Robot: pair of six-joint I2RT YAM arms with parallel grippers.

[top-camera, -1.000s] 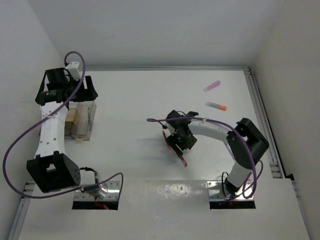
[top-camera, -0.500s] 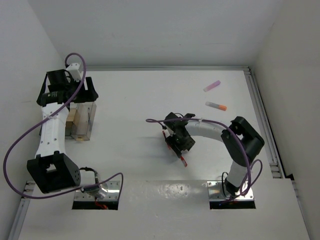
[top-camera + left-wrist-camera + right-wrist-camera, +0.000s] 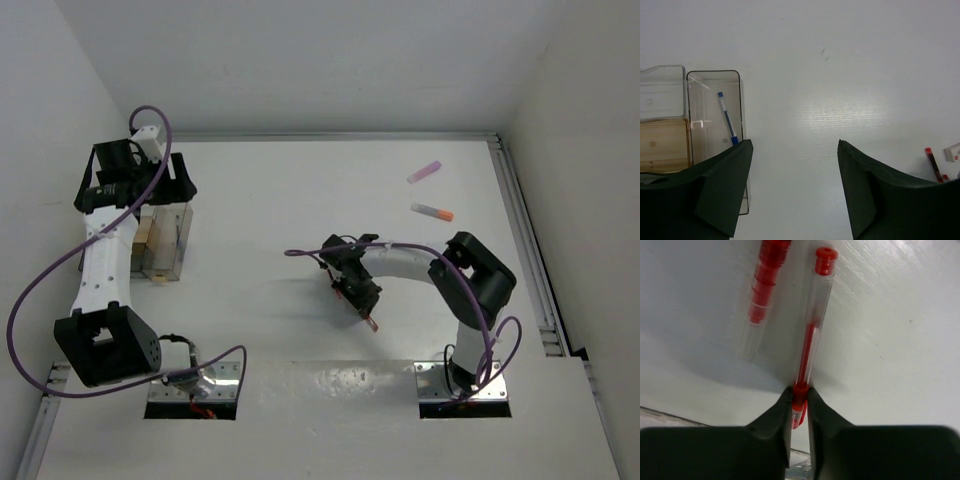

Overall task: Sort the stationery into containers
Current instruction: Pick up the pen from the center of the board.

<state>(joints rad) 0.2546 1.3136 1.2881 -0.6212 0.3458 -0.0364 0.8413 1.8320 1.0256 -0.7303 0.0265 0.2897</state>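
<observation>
Right gripper: the jaws are pinched almost together on the near end of a red pen, whose capped tip points to 12 o'clock in the wrist view. Whether the pen is clear of the white table cannot be told. A second red pen lies just beside it at 11 o'clock, outside the fingers. In the overhead view this gripper sits near the table's middle, with the held pen projecting toward 5 o'clock.

Left gripper: the jaws stand wide apart with nothing between them. It is poised at the far end of the containers, which sit at the table's 9 o'clock side. A blue pen lies inside the clear compartment. The adjoining compartment, at its 9 o'clock, shows a tan-brown floor.

A pink marker lies well apart, at 1 o'clock from the right gripper.
</observation>
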